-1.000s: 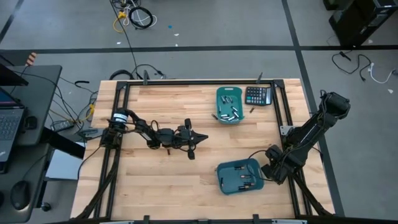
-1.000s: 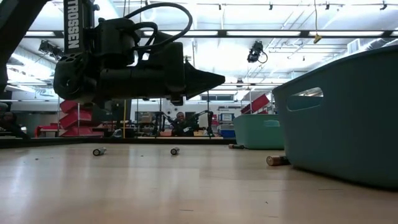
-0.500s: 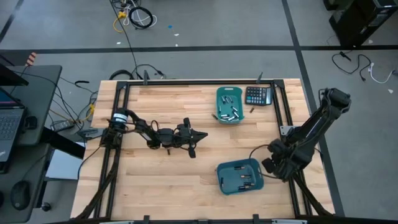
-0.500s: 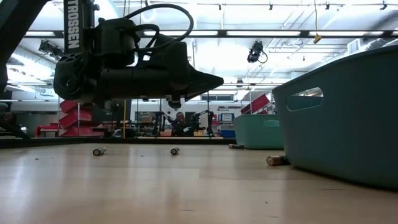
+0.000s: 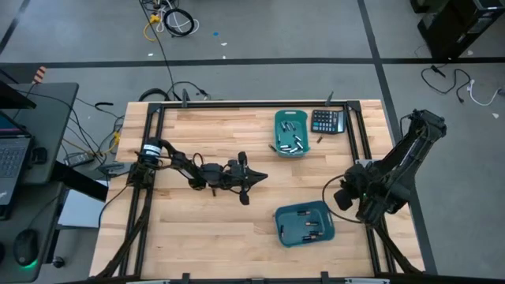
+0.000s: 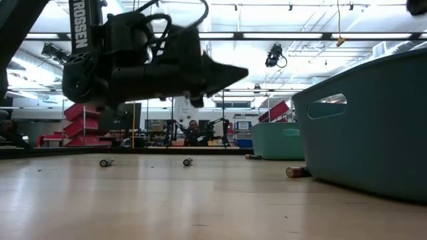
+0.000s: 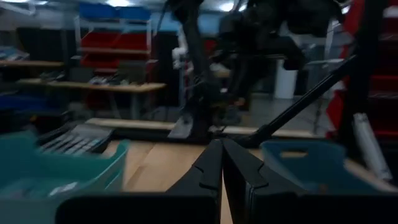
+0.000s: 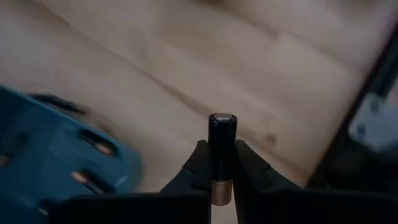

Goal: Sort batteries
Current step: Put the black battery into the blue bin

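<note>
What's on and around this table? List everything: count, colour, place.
table: one, light wood, under both arms
bins: two, teal; far bin beside the calculator, near bin toward the near right edge
calculator: one, black, far right corner
binned batteries: several silvery in the far bin, several dark in the near bin
loose batteries: at least three, colour unclear, on the bare tabletop
held battery: one, black with a copper-coloured end, upright in the right hand
laptop: one, dark, on the desk left of the table
left hand: shut, empty, above the table's middle
right hand: shut on the held battery, to the right of the near bin
</note>
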